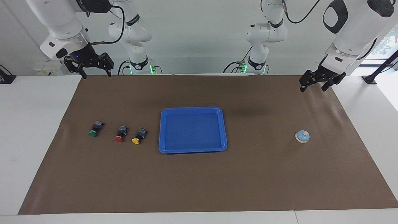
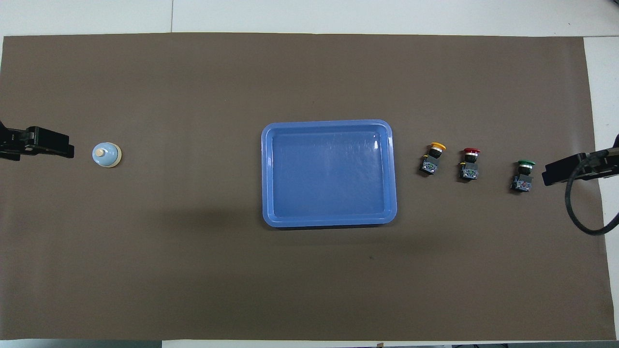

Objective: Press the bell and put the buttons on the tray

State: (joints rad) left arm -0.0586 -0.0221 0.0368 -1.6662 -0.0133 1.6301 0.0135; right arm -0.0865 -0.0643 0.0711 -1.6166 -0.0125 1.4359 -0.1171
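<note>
The blue tray [image 1: 192, 109] [image 2: 329, 123] lies at the middle of the brown mat with nothing in it. Three buttons lie in a row beside it toward the right arm's end: yellow [image 1: 139, 137] [image 2: 433, 157] closest to the tray, then red [image 1: 120, 134] [image 2: 469, 163], then green [image 1: 94, 129] [image 2: 523, 175]. The light-blue bell [image 1: 302, 136] [image 2: 106, 154] stands alone toward the left arm's end. My right gripper [image 1: 96, 74] hangs open over the middle of the mat's edge by its base. My left gripper [image 1: 312, 89] hangs open over the middle of the mat's edge at its own end. Neither holds anything.
A brown mat [image 1: 199, 186] covers most of the white table [image 1: 34, 130], with bare white margins at both ends. Cables run down by the arm bases, and one loops beside the green button in the overhead view.
</note>
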